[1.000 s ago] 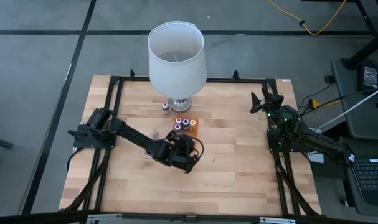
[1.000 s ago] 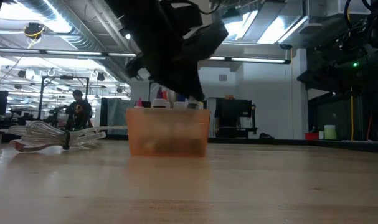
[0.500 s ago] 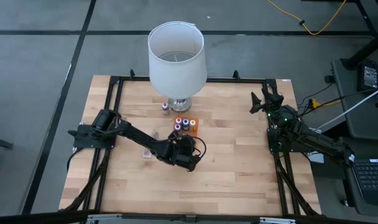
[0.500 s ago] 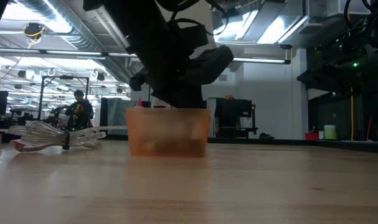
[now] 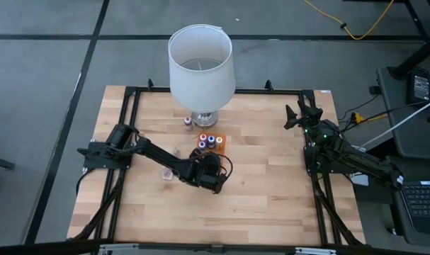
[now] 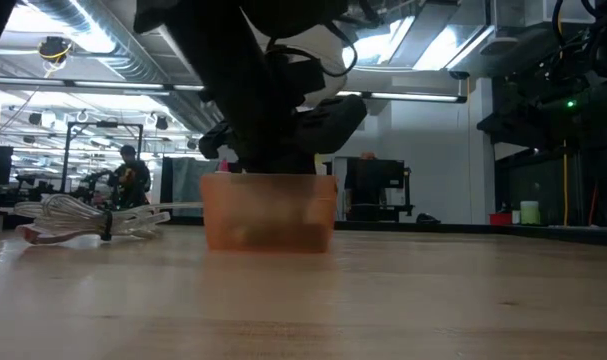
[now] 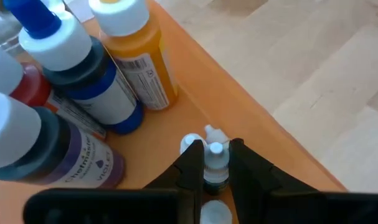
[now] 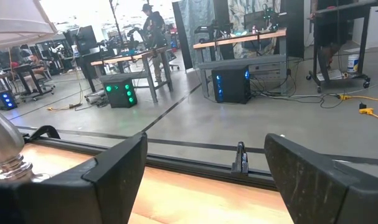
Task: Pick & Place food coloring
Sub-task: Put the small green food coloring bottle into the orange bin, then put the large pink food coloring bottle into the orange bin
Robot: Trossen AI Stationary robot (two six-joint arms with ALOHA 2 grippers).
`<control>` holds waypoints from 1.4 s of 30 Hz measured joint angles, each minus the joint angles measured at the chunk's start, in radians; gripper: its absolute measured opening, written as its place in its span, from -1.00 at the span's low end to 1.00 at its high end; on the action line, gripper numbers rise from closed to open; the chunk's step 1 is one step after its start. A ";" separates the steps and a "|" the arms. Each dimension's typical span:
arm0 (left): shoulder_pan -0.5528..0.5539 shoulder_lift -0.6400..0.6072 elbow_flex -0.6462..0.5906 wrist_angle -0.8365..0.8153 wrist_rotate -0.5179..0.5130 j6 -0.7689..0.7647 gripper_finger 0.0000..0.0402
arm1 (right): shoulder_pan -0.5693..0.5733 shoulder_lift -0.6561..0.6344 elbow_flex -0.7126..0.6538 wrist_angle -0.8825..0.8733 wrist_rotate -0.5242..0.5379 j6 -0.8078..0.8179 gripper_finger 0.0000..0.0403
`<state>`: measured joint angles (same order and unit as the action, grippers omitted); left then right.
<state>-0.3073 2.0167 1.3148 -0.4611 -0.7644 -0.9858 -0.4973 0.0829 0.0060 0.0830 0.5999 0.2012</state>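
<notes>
The left tool (image 7: 216, 163) has come down into the orange tray (image 7: 251, 127), clenched on 1 small bottle (image 7: 216, 165), so placing looks near; the right tool (image 8: 204, 171) waits released at the counter's (image 5: 271, 198) far edge.

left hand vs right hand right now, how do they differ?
The left hand is shut on a tiny clear dropper bottle; the right hand is open and holds nothing. The left hand hangs over the orange tray mid-table, beside the upright bottles; the right hand waits at the table's far right edge, pointing out at the room. Both have two dark fingers.
</notes>
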 joint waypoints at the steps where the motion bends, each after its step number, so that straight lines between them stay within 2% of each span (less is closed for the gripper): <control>1: 0.000 0.000 0.000 -0.003 0.000 0.001 -0.73 | 0.000 0.000 0.000 0.000 0.000 0.000 0.61; 12: -0.001 -0.006 -0.001 -0.004 0.024 0.004 -0.48 | 0.000 0.000 0.000 0.000 0.000 0.000 0.61; 18: 0.002 -0.035 -0.003 0.004 0.039 0.009 -0.43 | 0.000 0.000 0.000 0.000 0.000 0.000 0.61; 24: 0.002 -0.113 -0.002 0.025 0.050 0.087 -0.43 | 0.000 0.000 0.000 0.000 0.000 0.000 0.61; 26: 0.003 -0.142 -0.002 0.021 0.072 0.106 -0.43 | 0.000 0.000 0.000 0.000 0.000 0.000 0.61; 30: 0.003 -0.189 -0.003 -0.013 0.188 0.121 -0.38 | 0.000 0.000 0.000 0.000 0.000 0.000 0.61; 35: -0.016 -0.289 -0.134 0.044 0.266 0.112 -0.21 | 0.000 0.000 0.000 0.000 0.000 0.000 0.61; 42: -0.070 -0.531 -0.386 0.093 0.271 0.063 0.02 | 0.000 0.000 0.000 0.000 0.000 0.000 0.61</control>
<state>-0.3772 1.4858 0.9289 -0.3682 -0.4935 -0.9231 -0.4971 0.0827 0.0060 0.0831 0.5999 0.2012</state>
